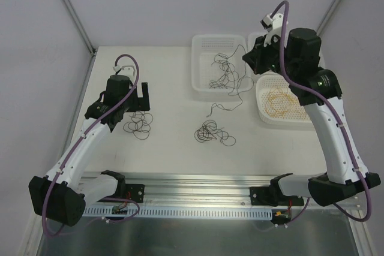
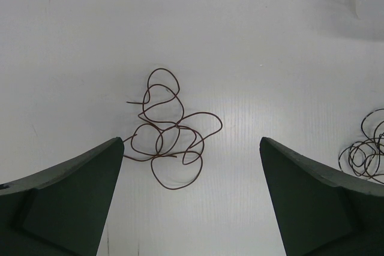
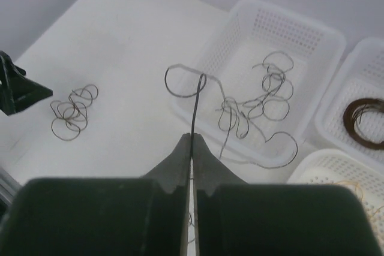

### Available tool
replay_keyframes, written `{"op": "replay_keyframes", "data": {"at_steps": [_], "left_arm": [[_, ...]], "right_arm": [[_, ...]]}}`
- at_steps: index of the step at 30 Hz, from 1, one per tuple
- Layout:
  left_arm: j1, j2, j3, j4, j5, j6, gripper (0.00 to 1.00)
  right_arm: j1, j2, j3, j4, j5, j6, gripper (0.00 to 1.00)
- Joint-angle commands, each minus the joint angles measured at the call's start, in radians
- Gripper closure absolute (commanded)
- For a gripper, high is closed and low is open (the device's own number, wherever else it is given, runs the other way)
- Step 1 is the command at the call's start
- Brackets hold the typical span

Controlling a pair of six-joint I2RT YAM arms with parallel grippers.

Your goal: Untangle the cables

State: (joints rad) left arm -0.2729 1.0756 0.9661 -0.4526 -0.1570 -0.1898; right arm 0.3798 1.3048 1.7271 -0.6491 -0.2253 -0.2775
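Observation:
My right gripper [image 3: 192, 136] is shut on a thin black wire [image 3: 197, 103] and holds it above the right rim of the rectangular white basket [image 1: 199, 91]. In the top view the gripper [image 1: 248, 58] trails this wire [image 1: 239, 88] down over the rim onto the table. More black curly wires [image 1: 225, 70] lie in that basket. A black tangle [image 1: 211, 133] lies mid-table. My left gripper [image 2: 192, 141] is open and empty, hovering over a dark brown wire bundle [image 2: 171, 133], which also shows in the top view [image 1: 138, 125].
A white basket [image 1: 264, 115] at the right holds yellow-tan wires [image 1: 282, 101]. Another white basket [image 3: 336, 103] beside it holds a dark brown coil [image 3: 363, 124]. The black tangle [image 2: 366, 154] shows at the right edge of the left wrist view.

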Motion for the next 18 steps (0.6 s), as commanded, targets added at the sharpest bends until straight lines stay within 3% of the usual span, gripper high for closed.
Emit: {"op": "replay_keyframes", "data": {"at_steps": [1, 8, 18], "left_arm": [[0.009, -0.002, -0.004, 0.017, 0.014, 0.018, 0.02], [0.008, -0.003, -0.004, 0.017, 0.016, 0.018, 0.02], [0.008, -0.002, -0.003, 0.018, 0.028, 0.016, 0.01]], "right_arm": [[0.004, 0.016, 0.104, 0.06, -0.016, 0.023, 0.99], [0.004, 0.091, 0.209, 0.215, -0.019, 0.081, 0.99], [-0.004, 0.321, 0.282, 0.512, 0.17, 0.047, 0.99]]}}
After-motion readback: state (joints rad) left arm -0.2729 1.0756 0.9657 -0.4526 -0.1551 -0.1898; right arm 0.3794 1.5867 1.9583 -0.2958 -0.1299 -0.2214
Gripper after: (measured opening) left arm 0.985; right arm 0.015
